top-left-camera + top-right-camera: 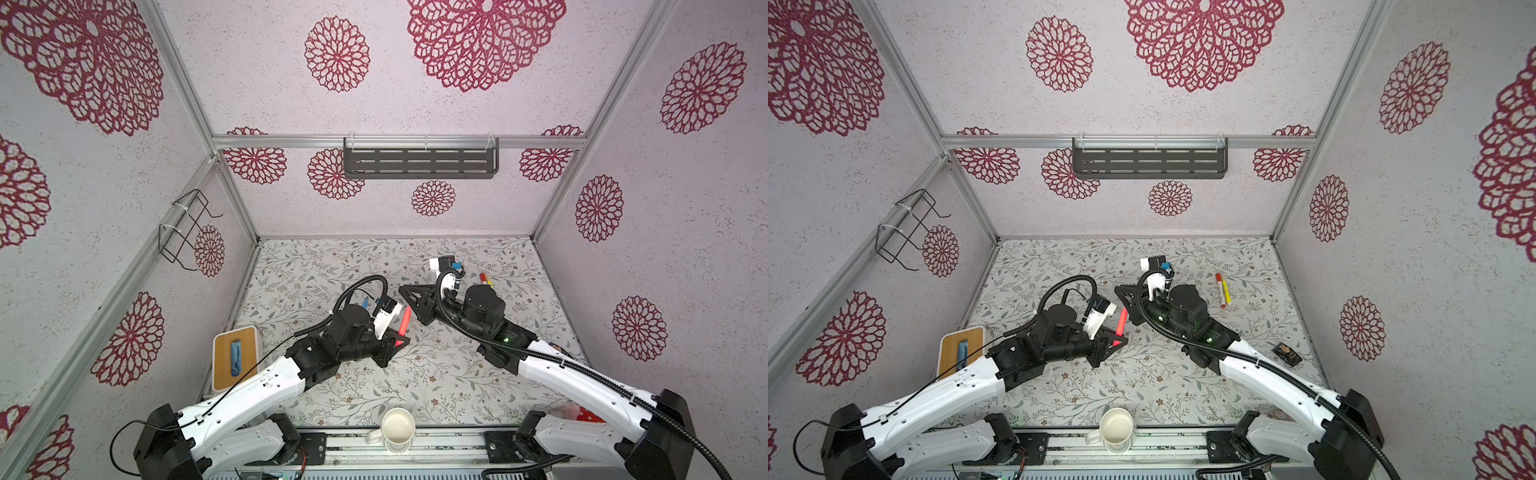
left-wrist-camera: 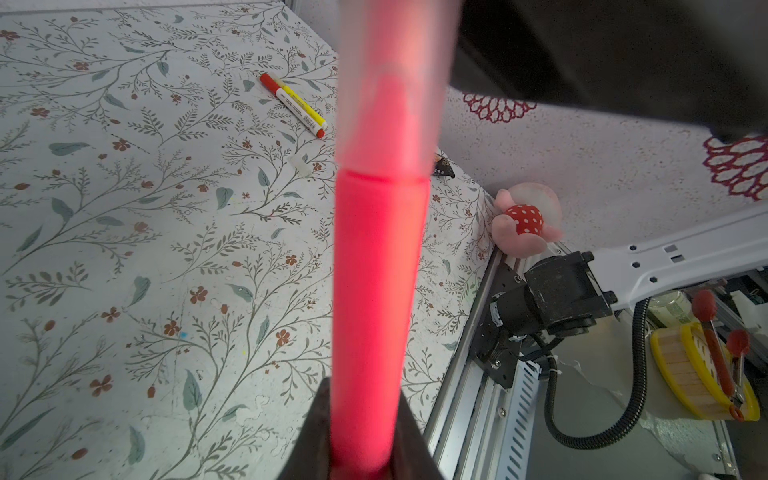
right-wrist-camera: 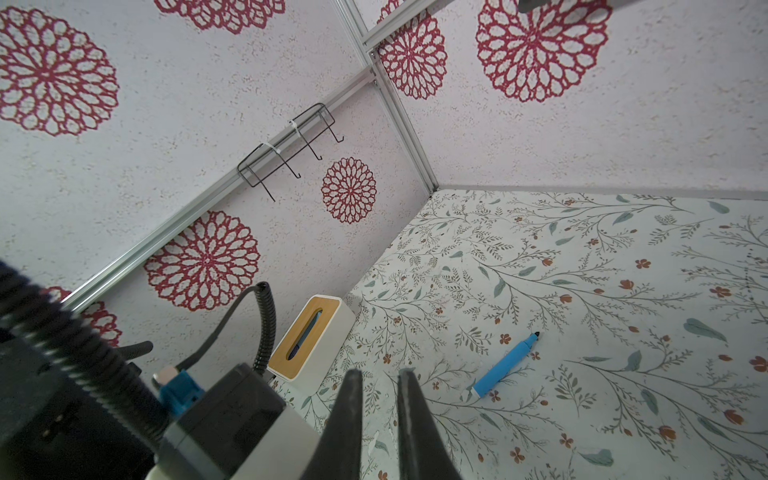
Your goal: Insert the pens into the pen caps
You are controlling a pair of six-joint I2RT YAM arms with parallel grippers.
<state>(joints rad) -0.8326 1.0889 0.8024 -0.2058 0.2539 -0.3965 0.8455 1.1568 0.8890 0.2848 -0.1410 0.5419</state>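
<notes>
My left gripper [image 1: 401, 337] [image 2: 365, 390] is shut on the lower end of a pink pen [image 1: 405, 319] [image 2: 380, 270], which stands up from its jaws. A translucent pen cap [image 2: 395, 83] sits over the pen's tip. My right gripper [image 1: 402, 289] [image 3: 380, 374] is shut and holds the cap. It hangs just beyond the pink pen's top. A blue pen [image 3: 505, 368] lies uncapped on the table and shows partly behind the left arm [image 1: 365, 302]. The yellow and the white-and-red pens [image 1: 1223, 289] [image 2: 293, 104] lie side by side at the back right. A small clear stub [image 2: 300, 164], perhaps a cap, lies near them.
A wood-topped tissue box [image 1: 235, 357] stands at the table's left edge and a cream mug [image 1: 398, 426] at the front rail. A small dark object [image 1: 1286, 353] and a pink plush toy [image 2: 523, 220] lie at the right. A shelf [image 1: 419, 158] and a wire rack [image 1: 187, 226] hang on the walls.
</notes>
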